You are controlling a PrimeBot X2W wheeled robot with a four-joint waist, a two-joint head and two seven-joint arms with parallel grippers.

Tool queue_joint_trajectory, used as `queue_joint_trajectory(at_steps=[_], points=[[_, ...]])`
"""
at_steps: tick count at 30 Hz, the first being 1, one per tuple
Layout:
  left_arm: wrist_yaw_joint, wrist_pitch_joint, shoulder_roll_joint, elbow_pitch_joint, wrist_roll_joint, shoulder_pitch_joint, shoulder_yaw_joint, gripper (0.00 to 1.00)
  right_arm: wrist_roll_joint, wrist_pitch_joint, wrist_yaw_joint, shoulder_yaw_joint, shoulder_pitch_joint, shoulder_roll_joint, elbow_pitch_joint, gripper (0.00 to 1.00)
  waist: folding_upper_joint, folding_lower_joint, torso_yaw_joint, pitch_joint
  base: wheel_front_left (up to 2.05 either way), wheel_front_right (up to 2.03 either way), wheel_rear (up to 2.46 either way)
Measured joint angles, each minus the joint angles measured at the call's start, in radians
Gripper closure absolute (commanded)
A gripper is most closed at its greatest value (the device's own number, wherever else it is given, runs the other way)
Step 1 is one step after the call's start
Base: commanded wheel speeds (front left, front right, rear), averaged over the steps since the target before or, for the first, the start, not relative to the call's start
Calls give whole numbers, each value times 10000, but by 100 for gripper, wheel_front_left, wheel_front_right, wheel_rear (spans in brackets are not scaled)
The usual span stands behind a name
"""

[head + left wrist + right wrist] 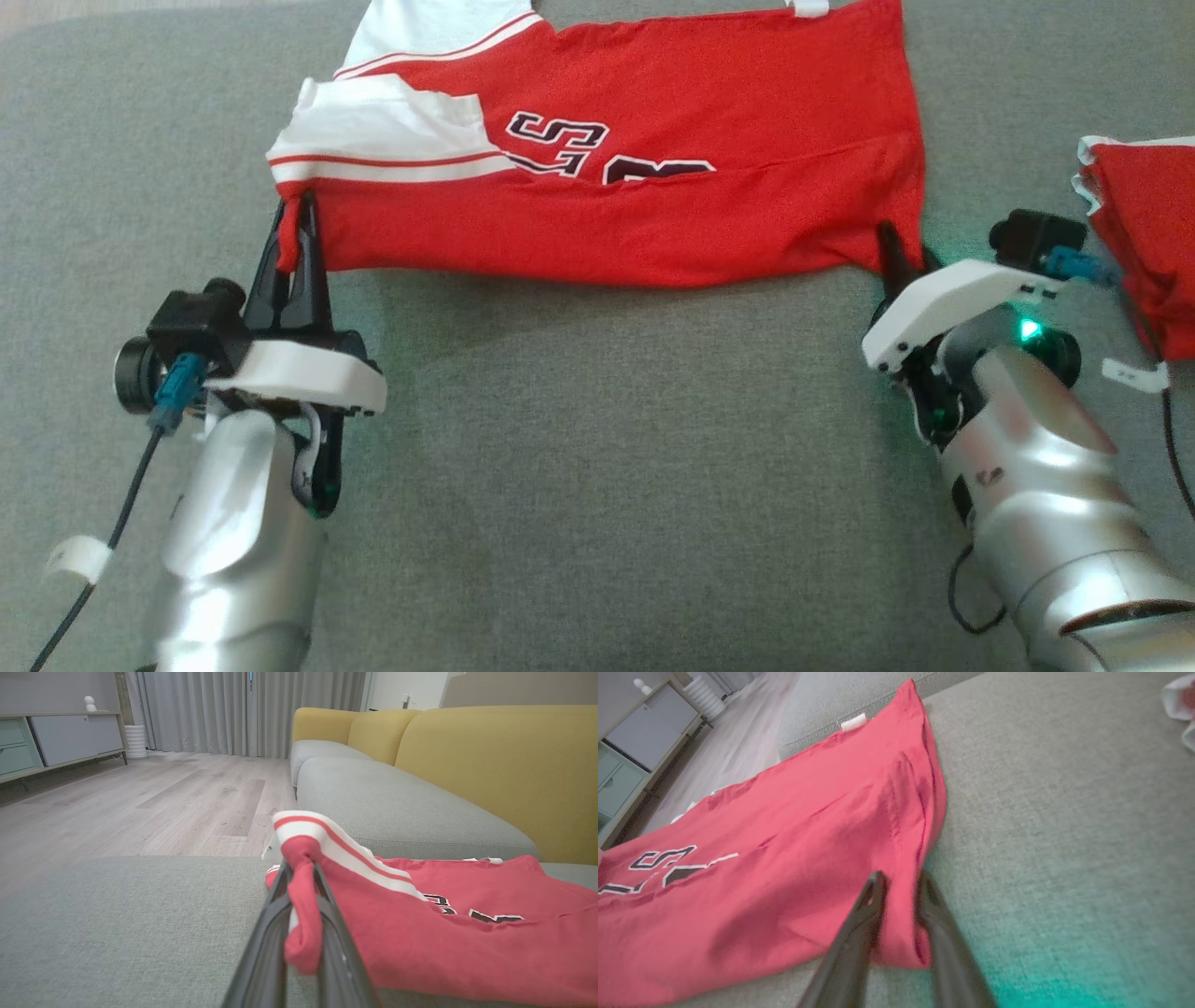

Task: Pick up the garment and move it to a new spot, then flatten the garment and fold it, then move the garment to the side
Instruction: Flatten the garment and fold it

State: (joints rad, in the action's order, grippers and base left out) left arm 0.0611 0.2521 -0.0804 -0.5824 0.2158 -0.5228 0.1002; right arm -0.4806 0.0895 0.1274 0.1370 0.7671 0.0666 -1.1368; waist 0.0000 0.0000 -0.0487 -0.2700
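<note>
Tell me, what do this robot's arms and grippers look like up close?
Both forearms are shiny silver, each capped by a white wrist shell. The left gripper and right gripper each have two long dark fingers. Black cameras with blue plugs sit at the wrists; a green light glows on the right arm.

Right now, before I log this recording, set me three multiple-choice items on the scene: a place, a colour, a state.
1. Where does the red jersey lie? A) wooden floor B) grey sofa seat C) cabinet top
2. What colour is the sofa backrest? A) blue B) black C) yellow
3. How is the left gripper? A) open above the cloth B) shut on a jersey corner C) gripping a cable
Answers: 1 B, grey cushion fabric surrounds it; 2 C, yellow cushions rise behind the seat; 3 B, red cloth is bunched between its closed fingers.
</note>
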Motion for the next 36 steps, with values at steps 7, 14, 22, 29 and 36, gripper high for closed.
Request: queue_joint_trajectory(at_steps=[7,14,22,29,36], points=[[-100,0,-125,-155,2,184,-362,100,769,1070,0,217,18,-42,-811,100,0,0,260,259,0,0,0],[-82,0,-261,-291,25,926,-500,100,598,1174,0,696,-193,-40,-602,100,0,0,536,879,0,0,0],[207,-54,-326,-619,284,2138,-543,100,-123,276,0,1555,-1747,71,351,100,0,-2,750,1896,0,0,0],[387,-675,-364,-372,550,3196,-286,100,-825,-838,0,1896,-2871,533,1354,100,0,-2,813,2616,0,0,0],[447,-1409,-407,522,794,4339,-23,100,-1281,-1519,0,1770,-4163,897,2604,100,1,-3,834,3029,0,0,0]])
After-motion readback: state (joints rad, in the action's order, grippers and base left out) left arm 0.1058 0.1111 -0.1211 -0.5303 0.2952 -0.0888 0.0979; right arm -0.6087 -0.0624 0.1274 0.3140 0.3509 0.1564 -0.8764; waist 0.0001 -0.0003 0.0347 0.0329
